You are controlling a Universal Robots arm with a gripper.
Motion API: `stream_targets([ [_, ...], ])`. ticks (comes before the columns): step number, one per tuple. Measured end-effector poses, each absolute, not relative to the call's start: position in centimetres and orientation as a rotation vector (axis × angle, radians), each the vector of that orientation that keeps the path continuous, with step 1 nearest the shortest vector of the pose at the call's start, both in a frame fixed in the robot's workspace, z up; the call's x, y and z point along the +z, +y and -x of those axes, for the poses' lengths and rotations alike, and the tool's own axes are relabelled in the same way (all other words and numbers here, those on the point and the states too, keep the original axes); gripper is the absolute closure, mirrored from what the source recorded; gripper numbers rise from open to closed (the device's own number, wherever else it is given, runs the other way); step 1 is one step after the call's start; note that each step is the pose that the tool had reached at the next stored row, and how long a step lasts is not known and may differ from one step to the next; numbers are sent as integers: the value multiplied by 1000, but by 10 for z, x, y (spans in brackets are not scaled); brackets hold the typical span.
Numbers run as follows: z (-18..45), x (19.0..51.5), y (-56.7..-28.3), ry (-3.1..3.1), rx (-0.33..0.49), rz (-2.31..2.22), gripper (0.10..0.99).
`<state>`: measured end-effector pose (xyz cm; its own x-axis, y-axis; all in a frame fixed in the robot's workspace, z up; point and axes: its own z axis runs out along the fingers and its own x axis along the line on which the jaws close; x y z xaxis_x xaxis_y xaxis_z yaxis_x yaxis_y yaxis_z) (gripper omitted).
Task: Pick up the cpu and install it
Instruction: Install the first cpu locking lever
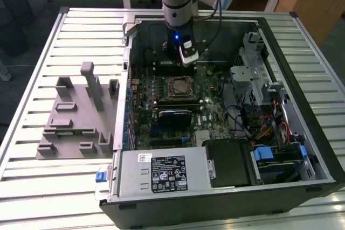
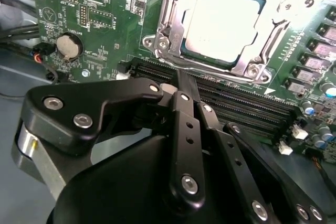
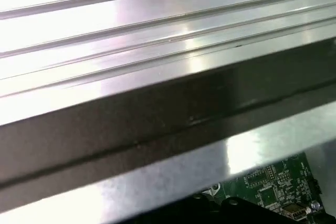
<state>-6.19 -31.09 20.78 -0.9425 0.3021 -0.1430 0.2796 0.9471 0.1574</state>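
My claw (image 2: 178, 77) hangs inside the computer case (image 1: 302, 149) at about 12 o'clock of the cpu (image 2: 223, 22), which sits flat in the socket frame (image 2: 157, 40), seemingly already seated; I am shut.

Open PC case (image 1: 318, 154) sits on a ribbed metal table (image 1: 32, 187), green mobo (image 1: 215, 117) exposed inside. Grey slotted tray (image 1: 70, 133) lies beside the case, toward the exterior view's left. PSU (image 1: 161, 172) w/ label along the near edge.
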Motion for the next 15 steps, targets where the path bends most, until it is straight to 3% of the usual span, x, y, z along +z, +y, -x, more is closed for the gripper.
stream_targets([
  [15,62,218,-311,2936,182,-448,980],
])
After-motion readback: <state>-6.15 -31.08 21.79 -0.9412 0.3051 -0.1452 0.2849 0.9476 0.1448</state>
